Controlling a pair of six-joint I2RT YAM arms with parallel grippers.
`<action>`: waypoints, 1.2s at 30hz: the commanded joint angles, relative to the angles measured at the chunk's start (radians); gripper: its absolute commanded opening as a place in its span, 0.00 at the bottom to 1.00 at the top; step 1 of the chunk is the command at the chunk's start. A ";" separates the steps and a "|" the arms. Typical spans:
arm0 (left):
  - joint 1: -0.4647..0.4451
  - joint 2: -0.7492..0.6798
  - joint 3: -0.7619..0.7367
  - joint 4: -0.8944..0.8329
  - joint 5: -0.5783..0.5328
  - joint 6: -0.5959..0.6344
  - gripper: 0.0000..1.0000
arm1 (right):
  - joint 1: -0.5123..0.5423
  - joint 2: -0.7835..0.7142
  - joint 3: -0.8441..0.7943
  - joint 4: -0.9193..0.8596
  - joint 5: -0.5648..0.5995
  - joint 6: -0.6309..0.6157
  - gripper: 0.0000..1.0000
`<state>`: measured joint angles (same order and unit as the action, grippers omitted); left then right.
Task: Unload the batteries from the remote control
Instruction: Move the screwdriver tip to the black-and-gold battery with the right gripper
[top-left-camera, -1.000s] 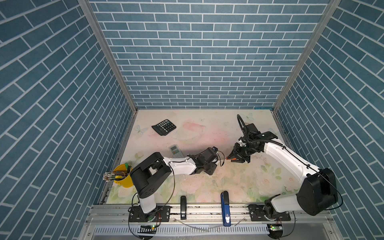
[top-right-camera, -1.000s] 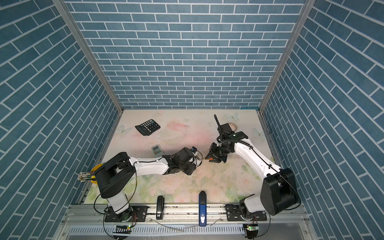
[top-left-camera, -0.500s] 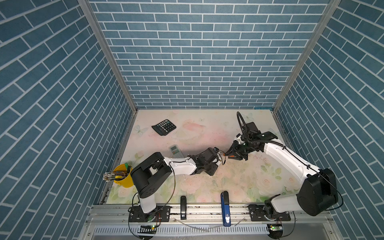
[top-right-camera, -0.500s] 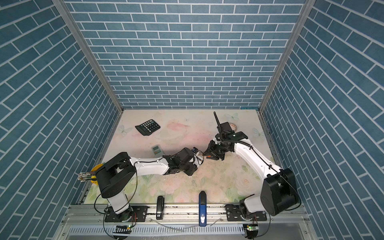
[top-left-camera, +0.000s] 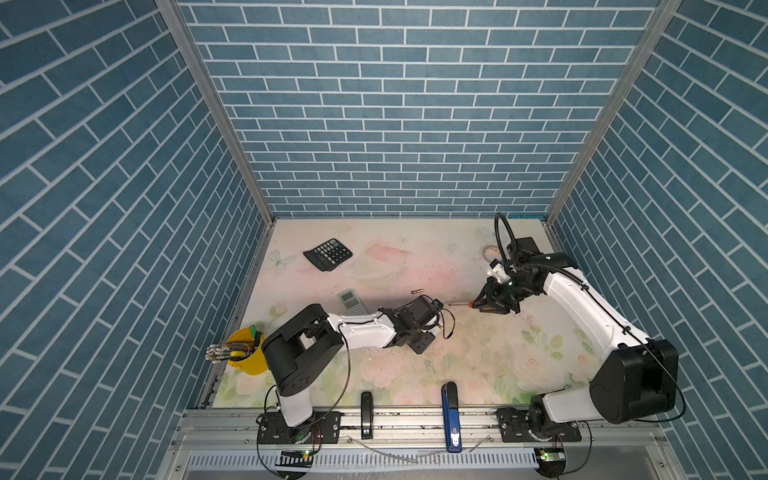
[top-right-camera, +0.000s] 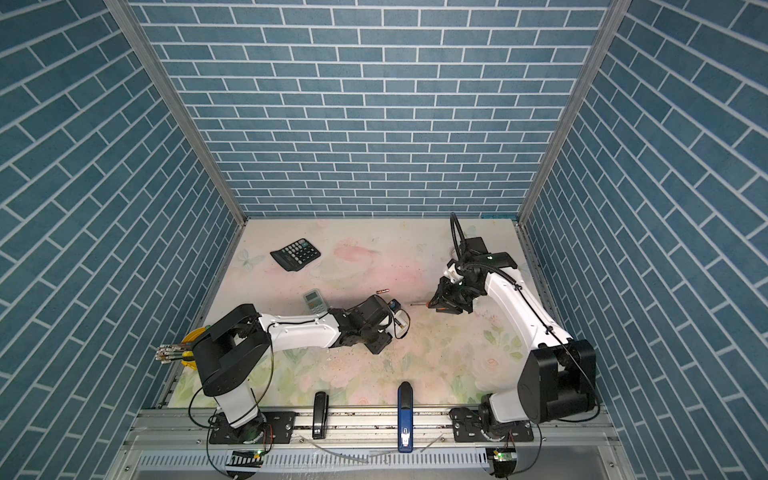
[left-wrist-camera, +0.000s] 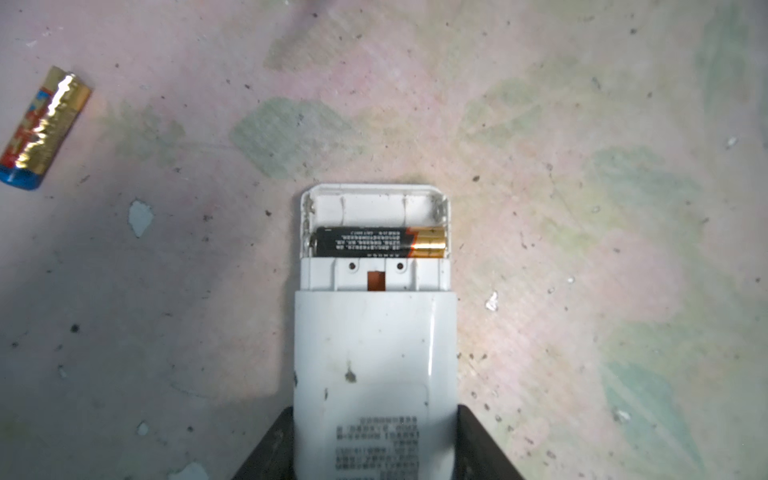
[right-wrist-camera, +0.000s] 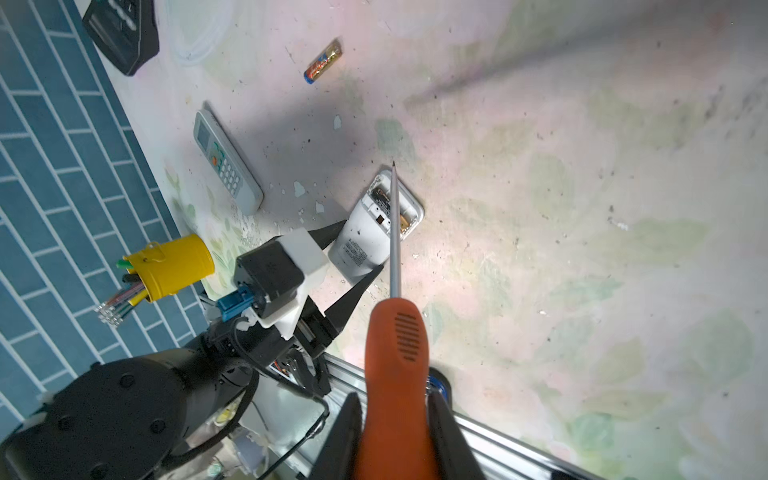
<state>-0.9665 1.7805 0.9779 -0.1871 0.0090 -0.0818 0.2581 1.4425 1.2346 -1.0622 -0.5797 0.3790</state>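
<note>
My left gripper (left-wrist-camera: 376, 451) is shut on the sides of a white remote control (left-wrist-camera: 374, 365) that lies back up on the flowered mat. Its battery bay is uncovered: one black and gold battery (left-wrist-camera: 380, 242) lies in the nearer slot, and the slot beyond it is empty. A loose gold and blue battery (left-wrist-camera: 43, 129) lies on the mat beside it, seen in both top views (top-left-camera: 417, 291) (top-right-camera: 381, 291). My right gripper (right-wrist-camera: 395, 440) is shut on an orange-handled screwdriver (right-wrist-camera: 397, 345). In a top view the screwdriver's tip (top-left-camera: 451, 304) hangs just right of the remote.
A second remote with a screen (top-left-camera: 352, 302) lies left of the left wrist. A black calculator (top-left-camera: 328, 254) sits at the back left. A tipped yellow cup of pens (top-left-camera: 248, 351) lies at the left edge. Black (top-left-camera: 365, 411) and blue (top-left-camera: 451, 409) staplers rest at the front rail.
My right gripper carried the screwdriver a little left toward the remote, then drew back to the right. The left gripper and the remote have stayed put.
</note>
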 joint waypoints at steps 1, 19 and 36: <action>-0.003 0.016 0.022 -0.169 -0.043 0.137 0.27 | -0.018 0.023 0.049 -0.080 -0.026 -0.226 0.00; 0.092 0.042 0.108 -0.187 0.244 0.419 0.16 | -0.057 0.047 0.042 -0.147 -0.031 -0.494 0.00; 0.164 0.097 0.152 -0.267 0.377 0.494 0.17 | -0.026 0.079 0.030 -0.194 -0.097 -0.601 0.00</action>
<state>-0.8032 1.8591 1.1294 -0.4217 0.3607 0.3946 0.2256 1.4967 1.2411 -1.2198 -0.6258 -0.1478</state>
